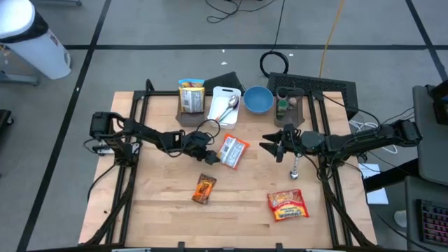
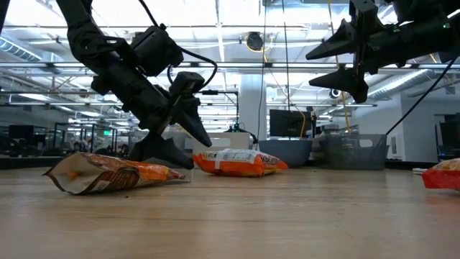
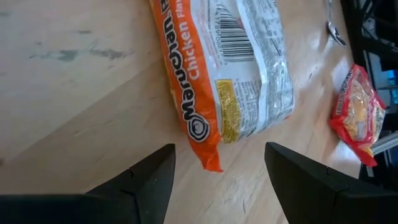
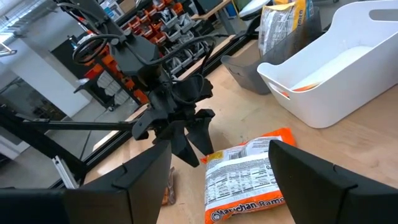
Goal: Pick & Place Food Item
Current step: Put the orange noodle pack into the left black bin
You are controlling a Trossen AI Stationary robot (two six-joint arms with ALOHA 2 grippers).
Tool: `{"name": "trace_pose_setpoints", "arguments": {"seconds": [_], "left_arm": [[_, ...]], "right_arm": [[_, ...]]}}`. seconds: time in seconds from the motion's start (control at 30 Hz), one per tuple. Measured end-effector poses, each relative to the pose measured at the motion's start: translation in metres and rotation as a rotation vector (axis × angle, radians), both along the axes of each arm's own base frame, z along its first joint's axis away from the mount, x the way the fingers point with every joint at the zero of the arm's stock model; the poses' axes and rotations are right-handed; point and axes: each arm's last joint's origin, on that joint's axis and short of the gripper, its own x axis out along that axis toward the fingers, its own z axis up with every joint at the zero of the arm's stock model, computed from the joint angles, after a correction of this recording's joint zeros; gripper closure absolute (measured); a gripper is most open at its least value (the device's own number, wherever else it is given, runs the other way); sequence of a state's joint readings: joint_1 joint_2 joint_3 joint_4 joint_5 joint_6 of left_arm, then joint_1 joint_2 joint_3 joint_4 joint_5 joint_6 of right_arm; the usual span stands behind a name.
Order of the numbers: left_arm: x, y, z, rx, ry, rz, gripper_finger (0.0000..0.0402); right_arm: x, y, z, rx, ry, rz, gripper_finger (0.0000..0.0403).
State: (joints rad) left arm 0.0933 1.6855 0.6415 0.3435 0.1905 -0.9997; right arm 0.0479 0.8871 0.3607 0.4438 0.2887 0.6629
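The left gripper [image 1: 210, 150] is reaching low at the table, jaws spread wide and holding nothing, its tips just at 9 o'clock of the ramen pack [image 1: 233, 151], which is lying flat mid-table. This looks like the approach before the grasp. Next it is needing to straddle the pack's edge and close. The right gripper [image 1: 269, 145] is hanging open and empty at the pack's 3 o'clock.

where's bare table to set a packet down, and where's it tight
Bare wood runs along the table's near edge between the small orange packet and the red packet. The far edge is crowded: white bin, blue bowl, noodle packet in a tray.
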Motion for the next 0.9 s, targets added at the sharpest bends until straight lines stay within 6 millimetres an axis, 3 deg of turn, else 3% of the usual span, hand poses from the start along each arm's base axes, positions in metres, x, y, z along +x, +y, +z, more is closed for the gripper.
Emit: {"name": "trace_pose_setpoints", "arguments": {"seconds": [0.1, 0.5, 0.9], "left_arm": [[-0.0001, 0.0, -0.0002, 0.0, 0.002, 0.001, 0.0162], [0.0005, 0.001, 0.0005, 0.022, -0.005, 0.028, 0.0281], [0.0004, 0.0009, 0.0005, 0.02, -0.005, 0.023, 0.0298]], "right_arm": [[0.0, 0.0, 0.0, -0.001, 0.0, 0.0, 0.014], [0.0, 0.0, 0.0001, -0.001, 0.0, -0.001, 0.014], [0.0, -0.0001, 0.0001, -0.001, 0.001, -0.002, 0.014]]}}
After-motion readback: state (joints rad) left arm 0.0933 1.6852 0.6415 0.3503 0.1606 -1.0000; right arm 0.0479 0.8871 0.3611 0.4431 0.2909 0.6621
